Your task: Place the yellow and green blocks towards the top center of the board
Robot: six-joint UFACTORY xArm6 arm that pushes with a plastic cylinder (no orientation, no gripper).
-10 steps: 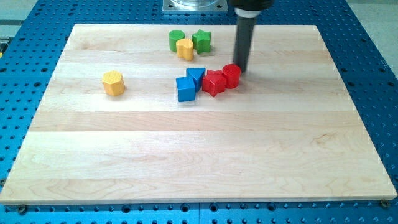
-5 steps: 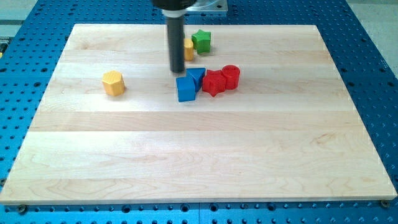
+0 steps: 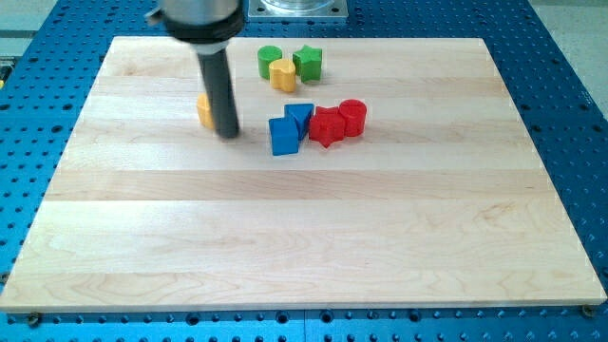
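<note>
Seemingly mid-push, the arm's dark rod stands on the wooden board [image 3: 313,256] with its tip [image 3: 228,134] pressed against a yellow block [image 3: 203,110], which peeks out at the tip's left and is mostly hidden behind the rod. The rod has no jaws to open or close and holds nothing. Up and to the tip's right, near the board's top centre, wait a green cylinder [image 3: 270,61], a green star block [image 3: 308,62] and a second yellow block [image 3: 283,73], all touching. The stray yellow block likely must travel that way.
</note>
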